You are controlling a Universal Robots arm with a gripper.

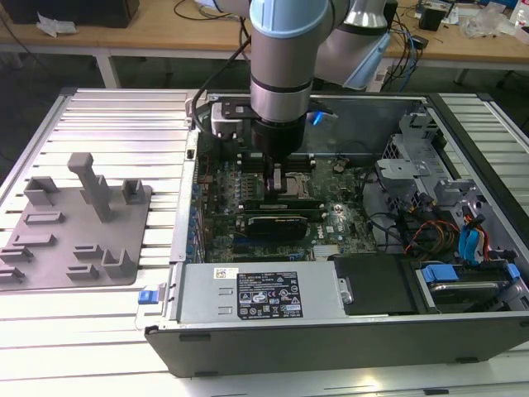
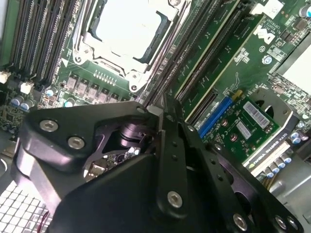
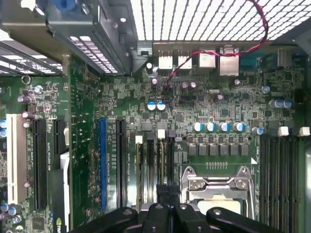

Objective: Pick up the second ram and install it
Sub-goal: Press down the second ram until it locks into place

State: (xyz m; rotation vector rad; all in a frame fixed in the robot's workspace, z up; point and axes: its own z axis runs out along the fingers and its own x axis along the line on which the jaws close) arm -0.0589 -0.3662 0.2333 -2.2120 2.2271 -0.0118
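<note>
My gripper (image 1: 277, 184) reaches down into the open computer case, over the memory slots beside the processor socket (image 3: 214, 187). In both wrist views its black fingers (image 3: 163, 196) stand close together at one slot. They are pinched on the thin top edge of the second ram (image 3: 161, 165), which stands upright in line with that slot. In the second wrist view the fingertips (image 2: 158, 116) meet where the dark slots begin. In the exterior view a narrow green stick (image 1: 281, 203) lies along the slots just below the gripper, partly hidden by it.
A wide black card (image 1: 281, 222) sits just in front of the slots. The motherboard (image 1: 339, 223) fills the case floor, with the power supply (image 1: 260, 294) at the front and drive bays and cables (image 1: 446, 215) at the exterior view's right. A grey parts fixture (image 1: 74, 231) lies outside the case.
</note>
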